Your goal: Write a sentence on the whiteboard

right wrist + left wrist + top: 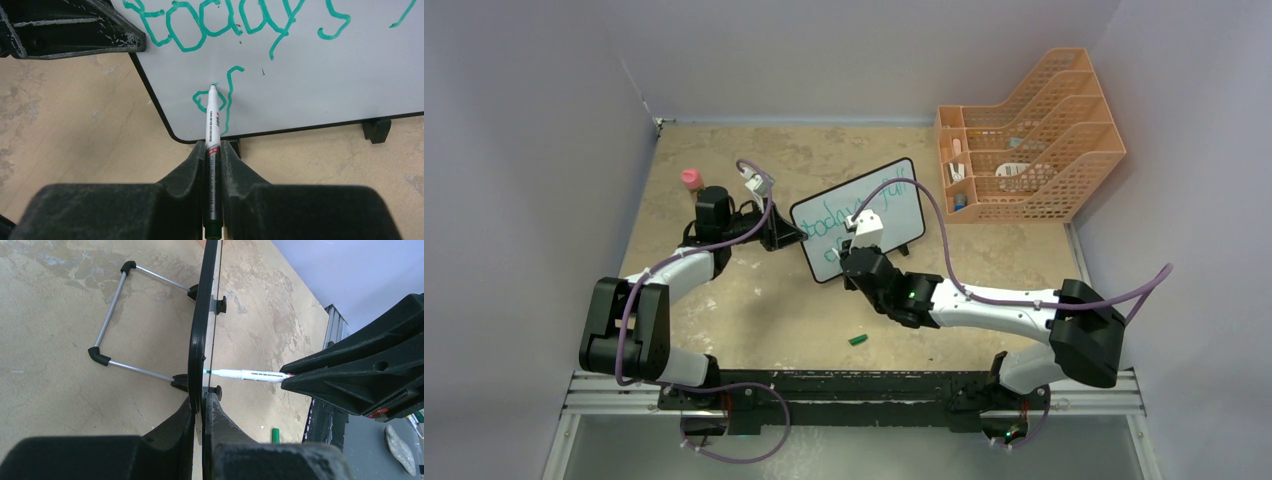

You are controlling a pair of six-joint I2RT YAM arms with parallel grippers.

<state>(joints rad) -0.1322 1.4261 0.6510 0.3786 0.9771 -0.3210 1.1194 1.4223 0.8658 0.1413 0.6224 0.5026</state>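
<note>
The whiteboard (pixel 894 212) stands tilted at mid-table, with green writing on it. The right wrist view shows "today's" on the whiteboard (pixel 320 80), with two letters below. My left gripper (pixel 787 233) is shut on its left edge; the left wrist view shows the black frame (pixel 199 335) edge-on between my fingers (pixel 204 407). My right gripper (pixel 854 262) is shut on a white and black marker (pixel 212 122). The marker's green tip touches the board at the lower letters. The marker (pixel 250 374) also shows in the left wrist view, held by the right gripper (pixel 287 381).
A green marker cap (pixel 858 340) lies on the table in front of the board, also in the left wrist view (pixel 275 435). An orange mesh file rack (pixel 1034 140) stands back right. A pink-topped object (pixel 691 179) sits back left. The board's wire stand (pixel 107 315) rests behind it.
</note>
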